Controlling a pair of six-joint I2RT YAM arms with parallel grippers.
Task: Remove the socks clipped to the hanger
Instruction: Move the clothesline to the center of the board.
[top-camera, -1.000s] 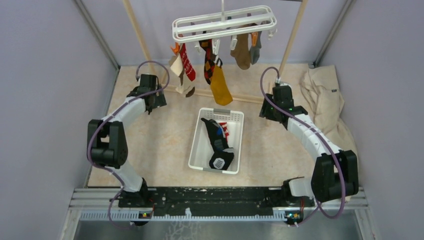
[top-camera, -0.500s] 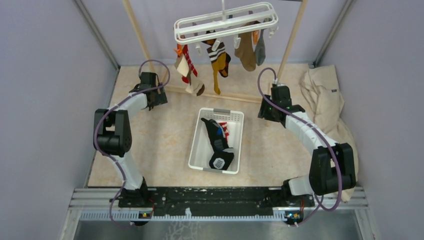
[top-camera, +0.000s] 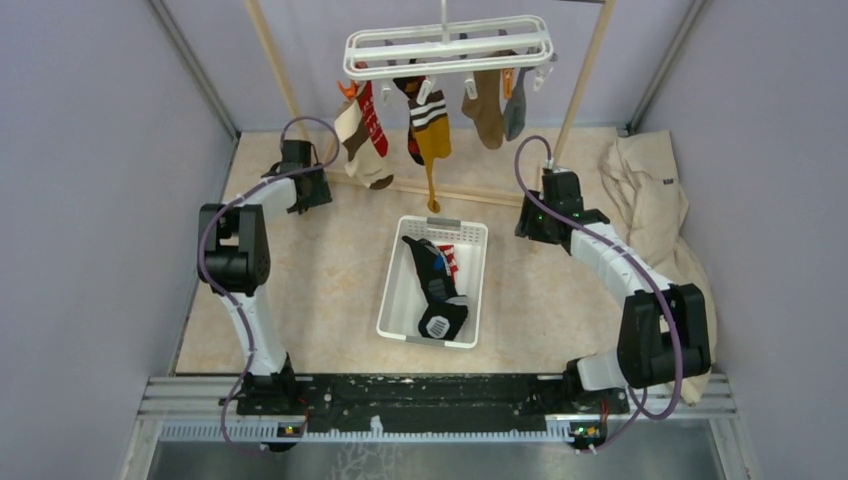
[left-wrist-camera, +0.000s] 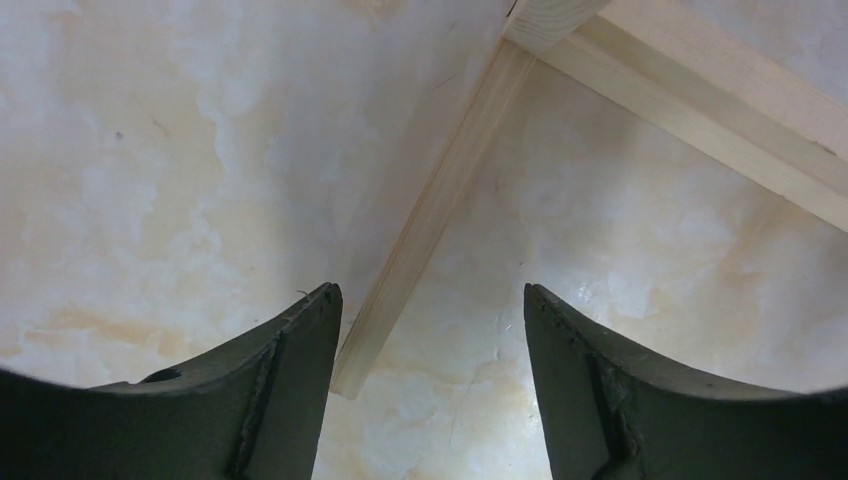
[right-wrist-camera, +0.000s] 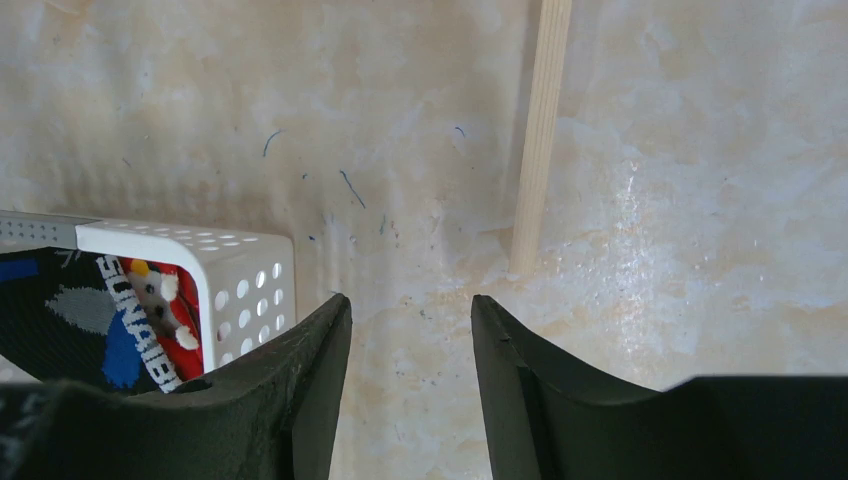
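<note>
The white hanger (top-camera: 448, 45) hangs at the back centre from the wooden rack. Several socks are clipped under it: a tan-and-brown one (top-camera: 355, 150), a red patterned one (top-camera: 376, 122), a mustard one with stripes (top-camera: 433, 140), a brown one (top-camera: 487, 112) and a grey one (top-camera: 515, 108). My left gripper (top-camera: 314, 194) is low, left of and below the socks; in the left wrist view it (left-wrist-camera: 430, 300) is open and empty over the floor. My right gripper (top-camera: 532, 226) is low and to the right; in the right wrist view it (right-wrist-camera: 410, 305) is open and empty.
A white basket (top-camera: 392, 290) sits at centre with a black sock (top-camera: 436, 285) and a red one (top-camera: 448, 258) inside; its corner shows in the right wrist view (right-wrist-camera: 240, 265). The wooden rack's foot bar (left-wrist-camera: 430, 220) lies under my left gripper. A large beige cloth (top-camera: 650, 200) lies at the right.
The hanger and its socks have been swinging. My left arm has folded up and its gripper has moved slightly back toward the rack. The right arm has barely moved.
</note>
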